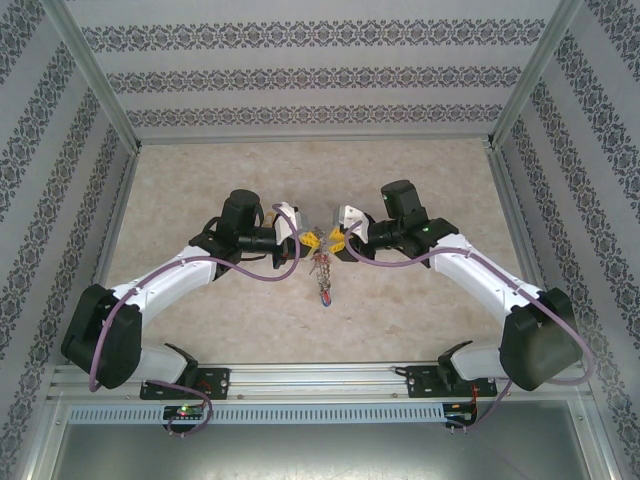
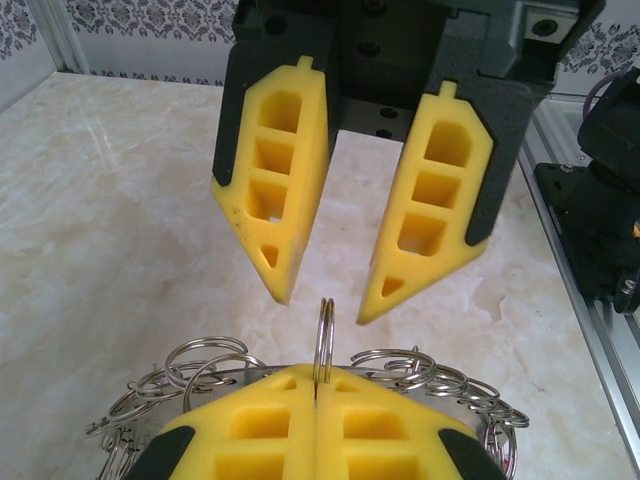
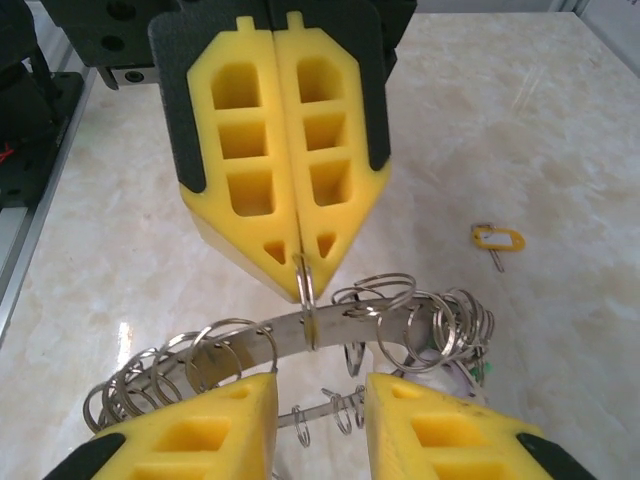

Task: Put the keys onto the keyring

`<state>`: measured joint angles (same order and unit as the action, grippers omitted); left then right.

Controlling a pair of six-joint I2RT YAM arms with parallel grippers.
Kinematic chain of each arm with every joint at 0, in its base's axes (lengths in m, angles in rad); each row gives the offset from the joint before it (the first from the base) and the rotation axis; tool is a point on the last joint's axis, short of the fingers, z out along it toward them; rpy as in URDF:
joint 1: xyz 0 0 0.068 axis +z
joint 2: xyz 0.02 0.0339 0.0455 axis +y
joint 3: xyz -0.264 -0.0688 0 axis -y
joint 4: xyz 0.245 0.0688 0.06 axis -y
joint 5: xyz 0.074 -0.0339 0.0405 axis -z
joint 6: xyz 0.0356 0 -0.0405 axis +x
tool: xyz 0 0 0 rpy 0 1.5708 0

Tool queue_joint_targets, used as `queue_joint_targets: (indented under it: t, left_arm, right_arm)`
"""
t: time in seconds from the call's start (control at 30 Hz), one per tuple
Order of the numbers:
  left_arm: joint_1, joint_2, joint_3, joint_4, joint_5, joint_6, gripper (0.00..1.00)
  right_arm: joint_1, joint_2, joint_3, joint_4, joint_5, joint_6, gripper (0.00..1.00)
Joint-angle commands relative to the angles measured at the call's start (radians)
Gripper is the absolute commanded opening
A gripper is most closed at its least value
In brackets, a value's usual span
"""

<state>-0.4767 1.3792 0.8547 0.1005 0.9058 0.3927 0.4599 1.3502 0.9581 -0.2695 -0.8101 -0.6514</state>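
My top external camera sits high behind the arm bases, looking down over the whole table [image 1: 320,170]. Each wrist camera looks out along its own fingers, very near, facing the other. Both share the left gripper [image 2: 316,385], right gripper [image 3: 320,385], keyring [image 3: 285,332] and the small ring [image 2: 323,325] between them.

Counter [image 1: 180,180]: beige, marble-patterned stone look, glossy, with pale light reflections in the wrist views. One key [image 3: 497,240] with a yellow tag lies flat on it, tag and blade both resting on the surface, alone, with bare counter all round it.
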Motion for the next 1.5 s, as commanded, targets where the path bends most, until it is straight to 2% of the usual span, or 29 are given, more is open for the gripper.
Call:
queue_joint_targets:
  t: [0.0,0.43,0.77,0.93,1.07,1.13,1.17,1.23,1.27,1.33,1.37,1.47]
  left_arm:
    - [0.001,-0.009,0.039,-0.004,0.055,0.042,0.00]
    - [-0.001,-0.002,0.050,-0.023,0.058,0.069,0.00]
    - [-0.004,0.005,0.054,-0.032,0.062,0.072,0.00]
    - [-0.010,0.015,0.069,-0.053,0.062,0.087,0.00]
    - [-0.013,0.020,0.075,-0.059,0.058,0.090,0.00]
    - [-0.013,0.015,0.074,-0.051,0.056,0.080,0.00]
    - [-0.013,0.014,0.073,-0.044,0.057,0.073,0.00]
    - [-0.012,0.008,0.075,-0.039,0.063,0.053,0.00]
    - [-0.010,0.000,0.075,-0.045,0.074,0.051,0.04]
    - [-0.008,-0.028,0.070,-0.069,0.065,0.048,0.25]
    - [-0.006,-0.048,0.064,-0.084,0.059,0.052,0.30]
    - [-0.006,-0.112,0.059,-0.159,0.044,0.097,0.38]
  right_arm:
    - [-0.009,-0.015,-0.004,-0.020,-0.014,-0.024,0.30]
    - [0.014,0.055,0.038,0.001,-0.097,-0.013,0.29]
    - [0.023,0.065,0.050,0.021,-0.097,-0.007,0.29]
    - [0.027,0.070,0.060,0.030,-0.104,0.004,0.25]
    - [0.035,0.077,0.062,0.049,-0.099,0.014,0.17]
    - [0.037,0.080,0.062,0.042,-0.097,0.005,0.04]
    - [0.037,0.078,0.061,0.042,-0.098,-0.002,0.00]
    - [0.037,0.069,0.053,0.042,-0.104,-0.014,0.00]
    - [0.038,0.061,0.048,0.045,-0.100,-0.018,0.00]
    - [0.037,0.025,0.014,0.094,-0.085,-0.022,0.00]
    - [0.037,-0.002,-0.015,0.146,-0.077,-0.012,0.00]
    - [0.050,-0.082,-0.140,0.391,-0.041,0.049,0.00]
